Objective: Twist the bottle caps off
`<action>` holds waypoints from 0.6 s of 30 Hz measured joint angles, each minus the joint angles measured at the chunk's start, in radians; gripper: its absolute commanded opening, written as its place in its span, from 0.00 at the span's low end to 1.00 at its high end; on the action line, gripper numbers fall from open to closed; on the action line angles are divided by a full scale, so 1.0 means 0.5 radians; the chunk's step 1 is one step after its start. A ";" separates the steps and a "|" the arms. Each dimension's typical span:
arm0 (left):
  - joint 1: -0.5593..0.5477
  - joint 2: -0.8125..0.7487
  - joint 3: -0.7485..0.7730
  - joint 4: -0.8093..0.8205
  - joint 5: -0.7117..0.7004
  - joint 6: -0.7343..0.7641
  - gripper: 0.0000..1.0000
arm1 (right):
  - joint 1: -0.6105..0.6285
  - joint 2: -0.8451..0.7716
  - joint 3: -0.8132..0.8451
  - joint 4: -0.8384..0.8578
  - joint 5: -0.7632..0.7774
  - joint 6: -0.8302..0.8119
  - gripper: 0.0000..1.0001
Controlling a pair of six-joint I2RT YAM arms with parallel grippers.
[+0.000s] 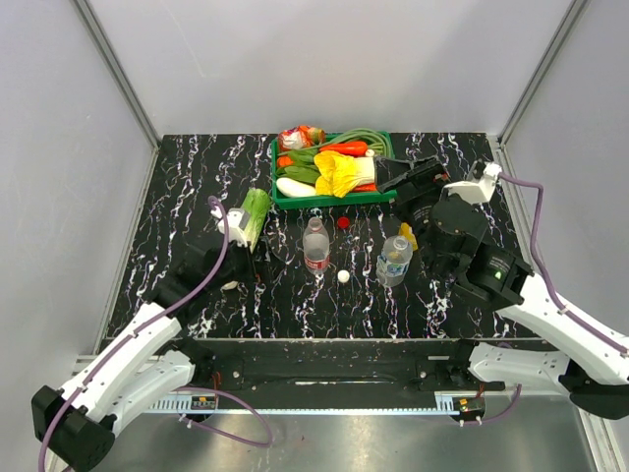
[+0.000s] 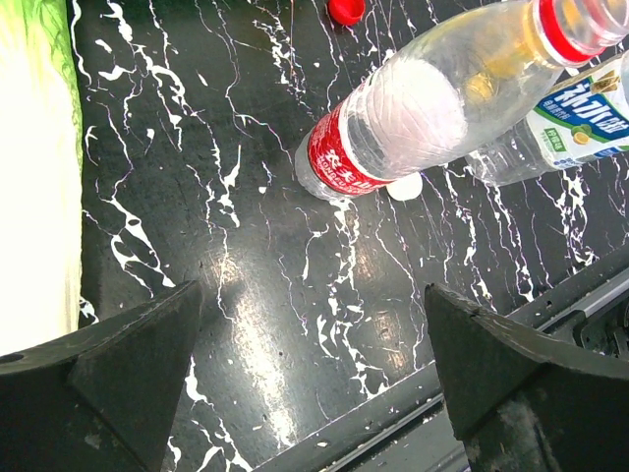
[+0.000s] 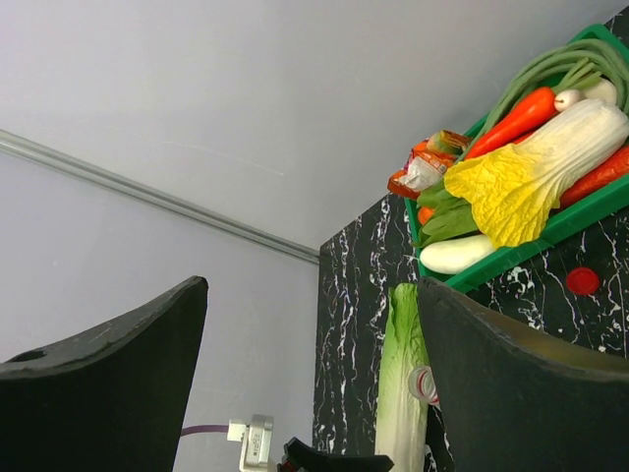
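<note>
The left pincer [image 2: 313, 305] hangs released and empty over the bench [image 2: 246, 324]. The right pincer [image 3: 313, 295] is likewise released, aimed toward the wall [image 3: 246, 118]. Ahead of the left pincer the white cap [image 2: 404, 187] lies just beside the red-labelled bottle [image 2: 393, 128], with the red cap [image 2: 345, 9] farther beyond. Both look already off. What seems to be a yellow vegetable [image 1: 408, 236] sits near the right pincer.

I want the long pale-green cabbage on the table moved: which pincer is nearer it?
Left. The left pincer is right beside the long pale-green cabbage; the right pincer is far off, by the green plastic tray.
</note>
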 measured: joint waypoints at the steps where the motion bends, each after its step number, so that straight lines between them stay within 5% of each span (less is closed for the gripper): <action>1: 0.000 0.009 0.000 -0.002 0.001 0.004 0.99 | 0.000 -0.004 -0.011 -0.002 0.003 0.018 0.91; 18: 0.000 0.147 0.000 0.008 0.009 0.040 0.99 | 0.000 0.066 -0.119 0.043 -0.060 0.163 0.89</action>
